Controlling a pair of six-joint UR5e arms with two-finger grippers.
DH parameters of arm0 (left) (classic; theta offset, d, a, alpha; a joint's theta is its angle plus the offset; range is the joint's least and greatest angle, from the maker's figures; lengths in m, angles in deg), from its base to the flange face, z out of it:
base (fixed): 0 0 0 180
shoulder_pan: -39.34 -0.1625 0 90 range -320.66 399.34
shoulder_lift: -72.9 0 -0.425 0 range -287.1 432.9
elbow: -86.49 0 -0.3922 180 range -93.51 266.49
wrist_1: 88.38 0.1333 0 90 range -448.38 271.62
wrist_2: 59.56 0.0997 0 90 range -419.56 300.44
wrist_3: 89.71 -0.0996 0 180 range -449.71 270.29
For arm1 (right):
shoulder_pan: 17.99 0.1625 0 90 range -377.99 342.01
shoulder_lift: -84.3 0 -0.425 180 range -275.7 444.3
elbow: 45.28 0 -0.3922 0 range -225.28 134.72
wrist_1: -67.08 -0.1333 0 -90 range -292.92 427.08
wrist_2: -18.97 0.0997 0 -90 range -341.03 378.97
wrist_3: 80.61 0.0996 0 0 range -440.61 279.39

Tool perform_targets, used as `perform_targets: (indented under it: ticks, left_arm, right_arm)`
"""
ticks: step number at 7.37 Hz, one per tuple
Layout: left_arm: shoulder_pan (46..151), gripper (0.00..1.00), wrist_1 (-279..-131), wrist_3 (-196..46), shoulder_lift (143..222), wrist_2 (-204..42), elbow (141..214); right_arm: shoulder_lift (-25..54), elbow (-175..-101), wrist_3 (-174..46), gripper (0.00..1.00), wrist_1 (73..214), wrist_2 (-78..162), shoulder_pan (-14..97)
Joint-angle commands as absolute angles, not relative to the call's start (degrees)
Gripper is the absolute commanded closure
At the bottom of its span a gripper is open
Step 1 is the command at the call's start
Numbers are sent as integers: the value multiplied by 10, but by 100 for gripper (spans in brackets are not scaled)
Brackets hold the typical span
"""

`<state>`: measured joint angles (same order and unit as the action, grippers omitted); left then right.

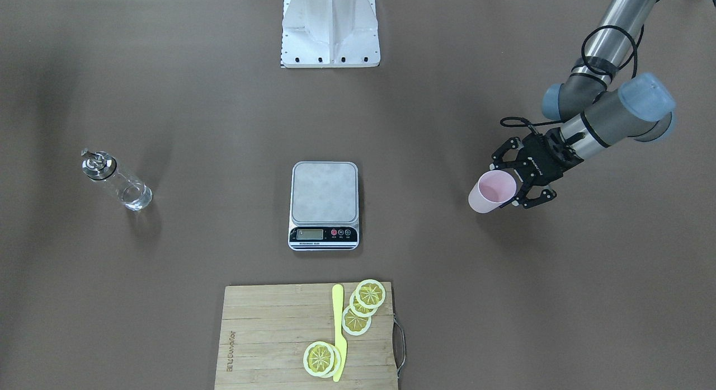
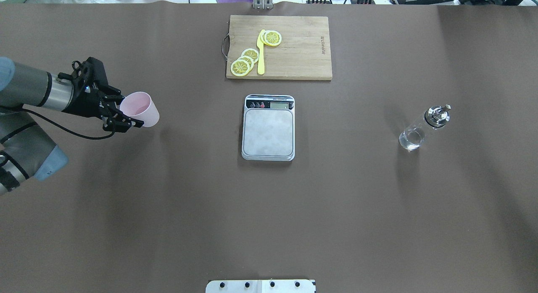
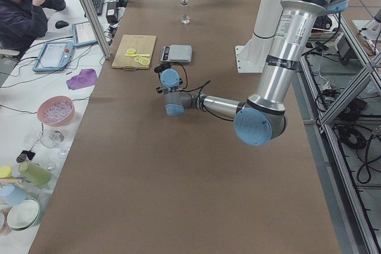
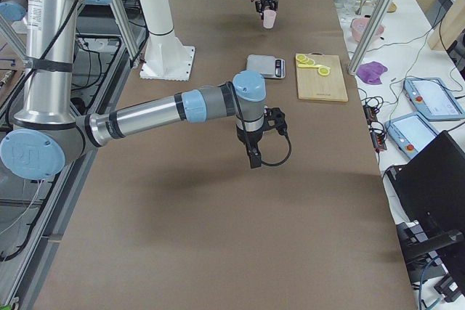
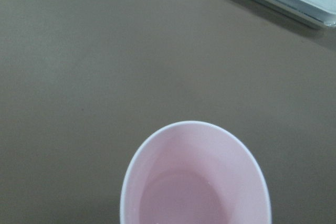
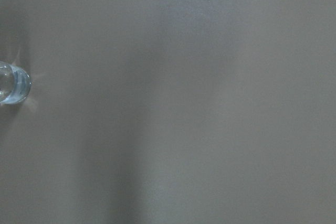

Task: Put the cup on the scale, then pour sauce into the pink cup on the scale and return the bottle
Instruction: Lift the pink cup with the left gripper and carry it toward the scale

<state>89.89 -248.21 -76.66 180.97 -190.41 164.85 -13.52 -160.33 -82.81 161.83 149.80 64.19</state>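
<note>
Overhead exterior first. Logged left gripper [image 2: 126, 112] clamped on cup [image 2: 142, 109], one black finger on each side of the pink wall near the rim. Found the cup far out on the robot's left side of the table [image 2: 168, 221], well apart from scale [image 2: 268, 129] and not on its platform. Lifted, not resting on the brown cover.

Left wrist view: looking straight down into the cup's open mouth, pale pink inside, with a corner of the scale at upper right.

Scale at table centre, steel platform toward the robot, black display strip on the far edge.

Bottle [image 2: 422, 127] upright on the robot's right side, well apart from the scale, metal cap and spout on top. Cannot make out a liquid level through the glass.

Exterior right: right gripper [image 4: 254, 159] pointing down over the table, apart from the bottle and the scale. Seen in no other exterior view, its fingers are apart. Right wrist view: only the bottle's glass base at the left edge.

Beyond the scale: wooden cutting board [image 2: 302, 53] carrying lemon slices [image 2: 246, 59] and a yellow knife [image 2: 261, 57].
</note>
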Motion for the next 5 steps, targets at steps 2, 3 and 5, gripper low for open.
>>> perform_targets:
  ticks: [2, 3, 5]
  left_arm:
    - [846, 68, -2478, -767, 1880, -1897, 1646]
    - [828, 68, -2476, -766, 1906, -1883, 1646]
    - [772, 68, -2463, -728, 1949, -1804, 1645]
  right_arm:
    - [-134, -1603, -828, 0, 1618, 1498, 642]
    - [-134, -1603, -827, 0, 1618, 1498, 642]
    - [-134, -1602, -827, 0, 1619, 1498, 642]
